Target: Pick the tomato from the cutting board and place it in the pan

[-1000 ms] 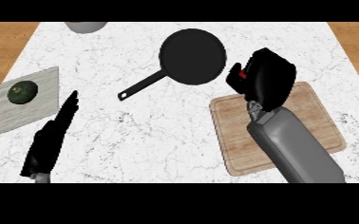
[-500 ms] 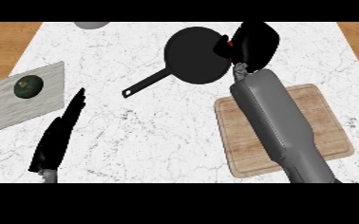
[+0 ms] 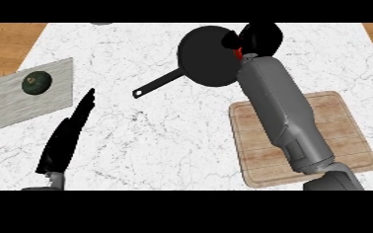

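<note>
Head view: the right forearm stretches up across the cutting board, which lies bare at the counter's lower right. The right robot hand hangs over the pan's right rim, fingers curled round the tomato, of which only a red sliver shows. The pan's handle points down-left toward open marble. The left robot hand rests at lower left, fingers straight, just below a grey board bearing a dark green vegetable.
</note>
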### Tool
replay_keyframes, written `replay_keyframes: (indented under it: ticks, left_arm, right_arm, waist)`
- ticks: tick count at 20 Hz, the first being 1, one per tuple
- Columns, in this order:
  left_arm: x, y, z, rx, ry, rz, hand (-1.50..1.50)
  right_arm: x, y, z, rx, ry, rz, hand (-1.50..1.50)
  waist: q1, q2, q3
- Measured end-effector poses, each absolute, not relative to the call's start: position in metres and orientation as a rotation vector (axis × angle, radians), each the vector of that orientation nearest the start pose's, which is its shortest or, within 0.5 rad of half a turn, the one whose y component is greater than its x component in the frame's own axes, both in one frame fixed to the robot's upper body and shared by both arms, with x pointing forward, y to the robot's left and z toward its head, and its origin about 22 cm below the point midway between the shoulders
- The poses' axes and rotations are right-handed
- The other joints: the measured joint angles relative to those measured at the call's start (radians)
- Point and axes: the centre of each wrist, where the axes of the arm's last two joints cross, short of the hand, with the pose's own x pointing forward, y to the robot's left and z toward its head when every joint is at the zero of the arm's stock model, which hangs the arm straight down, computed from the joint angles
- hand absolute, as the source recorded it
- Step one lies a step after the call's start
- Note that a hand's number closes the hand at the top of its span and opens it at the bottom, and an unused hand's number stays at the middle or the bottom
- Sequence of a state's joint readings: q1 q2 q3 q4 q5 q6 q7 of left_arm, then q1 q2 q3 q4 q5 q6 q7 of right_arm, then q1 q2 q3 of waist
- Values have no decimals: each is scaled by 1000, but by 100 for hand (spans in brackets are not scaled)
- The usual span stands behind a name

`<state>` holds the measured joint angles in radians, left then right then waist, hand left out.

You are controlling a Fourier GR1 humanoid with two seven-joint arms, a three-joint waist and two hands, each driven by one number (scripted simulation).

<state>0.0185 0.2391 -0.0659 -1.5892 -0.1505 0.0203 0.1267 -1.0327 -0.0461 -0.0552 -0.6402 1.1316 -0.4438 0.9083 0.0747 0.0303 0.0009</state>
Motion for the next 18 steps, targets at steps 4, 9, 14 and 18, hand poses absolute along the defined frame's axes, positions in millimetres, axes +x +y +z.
replay_keyframes:
  ticks: [4, 9, 14, 18]
  left_arm:
    - [241, 264, 17, 276, -1437, -329, 0]
    - [242, 262, 17, 270, -1446, -332, 0]
    - [245, 257, 19, 267, -1453, -345, 0]
    - [247, 258, 20, 263, -1453, -344, 0]
  right_arm:
    - [446, -121, 94, -1205, -985, 350, 150]
    - [446, -125, 82, -995, -946, 198, -150]
    - [447, -128, 78, -854, -998, 23, -150]
    - [448, -133, 80, -867, -1124, -107, -150]
  waist:
    - [18, 8, 0]
    - [33, 18, 3]
    - [41, 23, 4]
    - [43, 23, 4]
